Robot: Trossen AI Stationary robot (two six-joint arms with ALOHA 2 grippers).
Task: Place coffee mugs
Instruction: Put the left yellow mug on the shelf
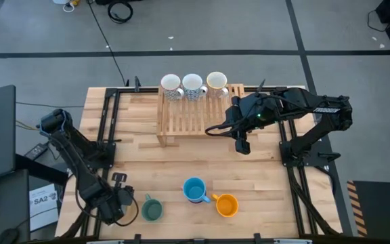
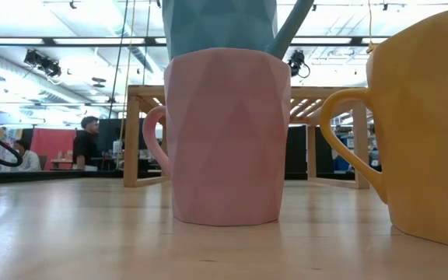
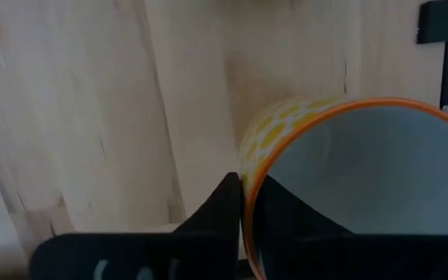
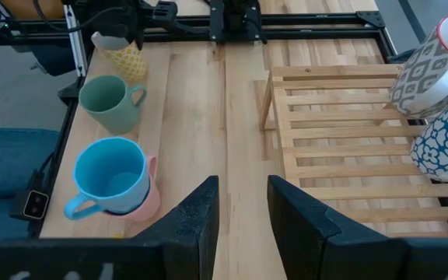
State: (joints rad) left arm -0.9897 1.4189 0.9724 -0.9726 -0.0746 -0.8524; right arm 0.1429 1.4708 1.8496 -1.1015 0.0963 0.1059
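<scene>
the left gripper (image 1: 122,200), at the table's near-left corner, was clamped on a yellow-dotted mug's (image 3: 341,179) rim, the rack (image 1: 191,114) lying well away toward the right gripper (image 1: 242,144), whose fingers stood apart.

Even, bright overhead light covers the bench (image 1: 181,169) in the high view, with only soft, short shadows under the arms and the wooden rack (image 1: 188,115). In the low view, ceiling strip lights glow across the upper part of the frame, the pink mug (image 2: 225,136) at centre is fairly sharp, and the orange mug (image 2: 418,132) at the right edge looms large and soft. In the left wrist view the yellow-patterned mug (image 3: 348,179) and the dark fingers (image 3: 224,214) are blurred from closeness.
</scene>
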